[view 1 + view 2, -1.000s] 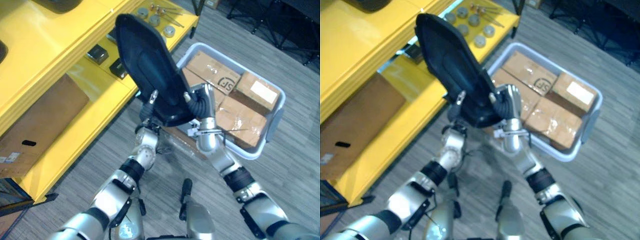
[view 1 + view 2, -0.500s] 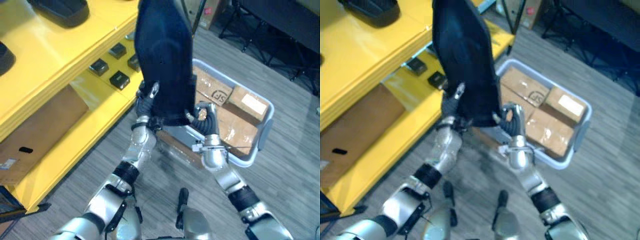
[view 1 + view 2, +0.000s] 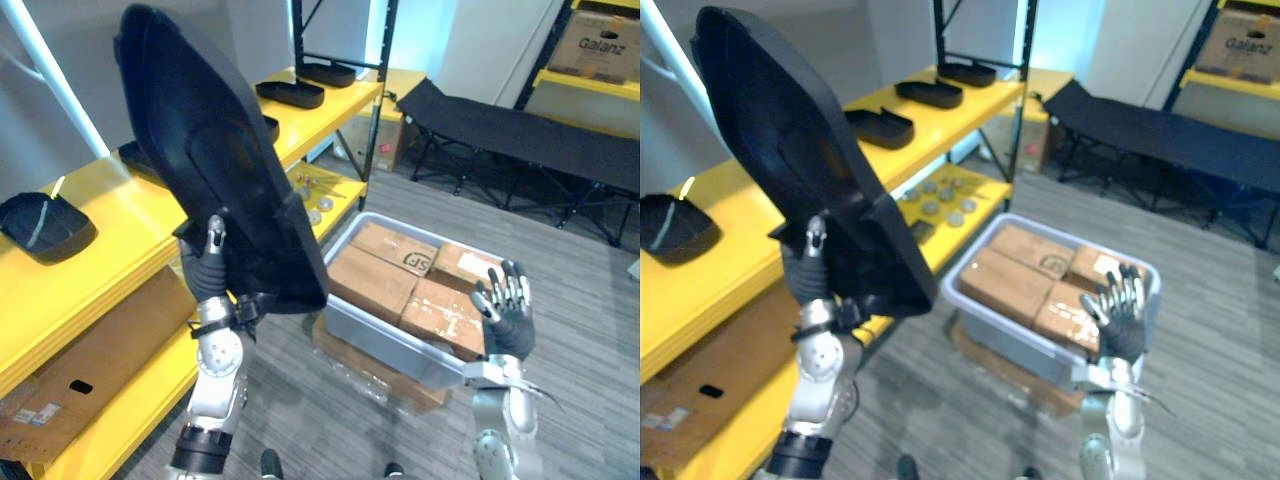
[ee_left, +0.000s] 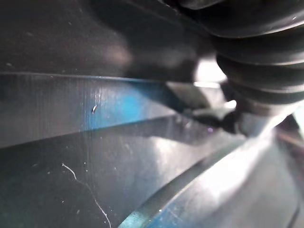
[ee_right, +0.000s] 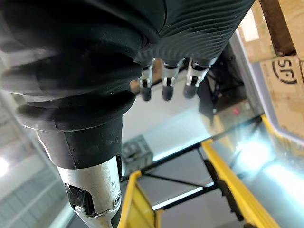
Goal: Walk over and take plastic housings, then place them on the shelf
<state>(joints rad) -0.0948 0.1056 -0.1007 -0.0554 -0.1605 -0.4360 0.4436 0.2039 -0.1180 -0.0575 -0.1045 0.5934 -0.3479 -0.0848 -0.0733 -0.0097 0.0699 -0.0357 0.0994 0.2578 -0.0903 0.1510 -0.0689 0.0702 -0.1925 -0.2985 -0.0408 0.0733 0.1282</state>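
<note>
A big black plastic housing stands upright and tilted in front of the yellow shelf. My left hand is shut on its lower edge and carries it alone. The left wrist view shows the housing's dark inner surface from very close, beside the hand's ribbed cover. My right hand is raised over the bin's near right corner, apart from the housing, with straight spread fingers and nothing in it.
Other black housings lie on the shelf's top board. Small metal parts sit on the lower board. A grey bin of cardboard boxes stands on the floor to the right. A black folding cot lies beyond.
My right hand has let go of the housing, opened and moved off to the right. The left hand has lifted the housing higher. The camera has swung up towards the shelf.
</note>
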